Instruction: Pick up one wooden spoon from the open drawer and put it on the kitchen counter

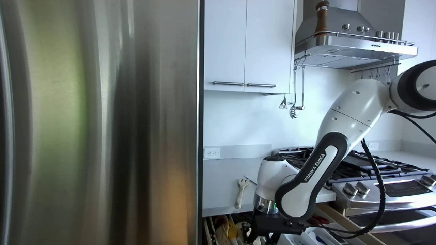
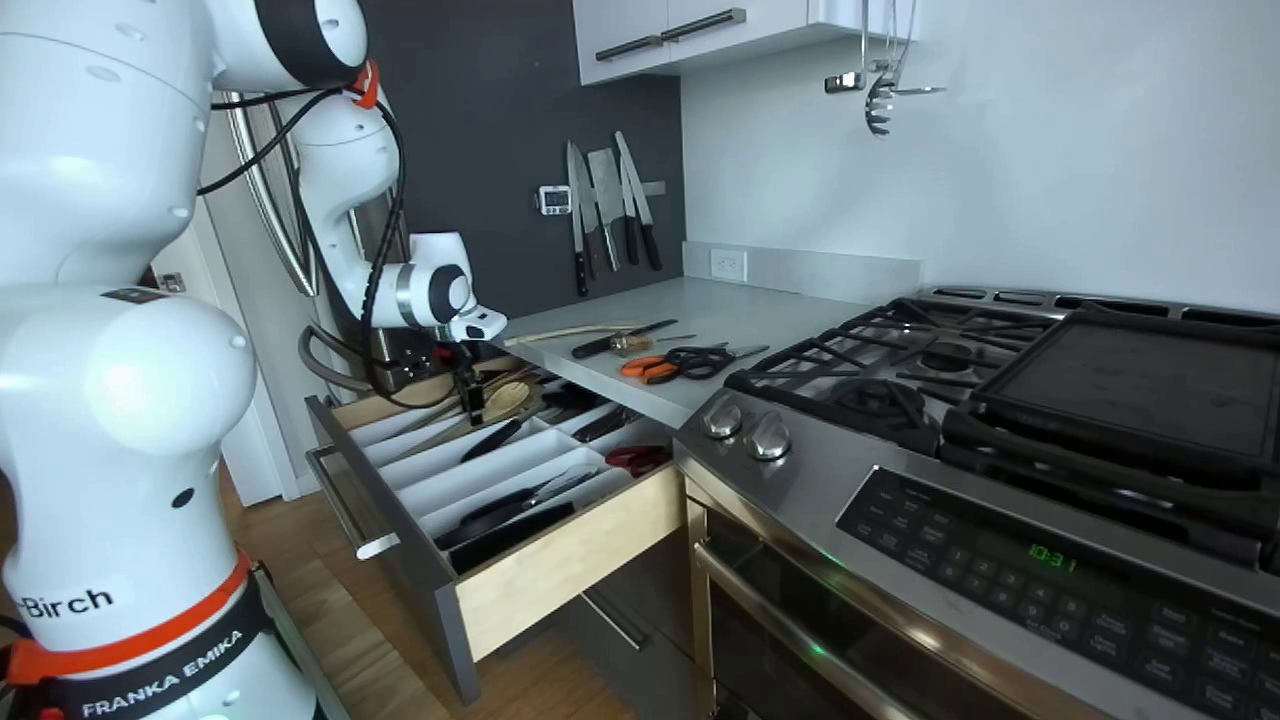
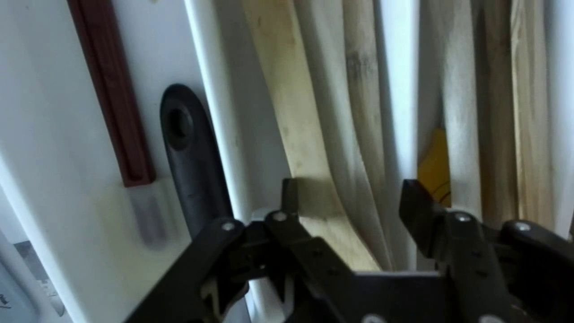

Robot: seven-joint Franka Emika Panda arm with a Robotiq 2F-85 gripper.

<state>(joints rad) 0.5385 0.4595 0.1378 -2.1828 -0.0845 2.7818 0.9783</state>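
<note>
The drawer [image 2: 560, 570] stands open below the kitchen counter [image 2: 740, 300]. In the wrist view several wooden utensil handles lie in it. A pale wooden handle [image 3: 291, 103] and two others beside it pass between my fingers; more wooden handles [image 3: 531, 112] lie in the compartment to the right. Their ends are out of the wrist view. In an exterior view a wooden spoon's bowl [image 2: 508, 400] shows near my fingers. My gripper [image 3: 350, 197] is open and points down into the drawer; it also shows in both exterior views [image 1: 261, 239] [image 2: 473, 398]. It holds nothing.
White dividers [image 3: 403, 112] separate the compartments. A black handle [image 3: 190, 157] and a dark red handle [image 3: 114, 98] lie left of my fingers. On the counter lie a wooden fork [image 1: 240, 192], orange-handled scissors [image 2: 650, 369] and knives. The stove [image 2: 900, 420] adjoins the counter.
</note>
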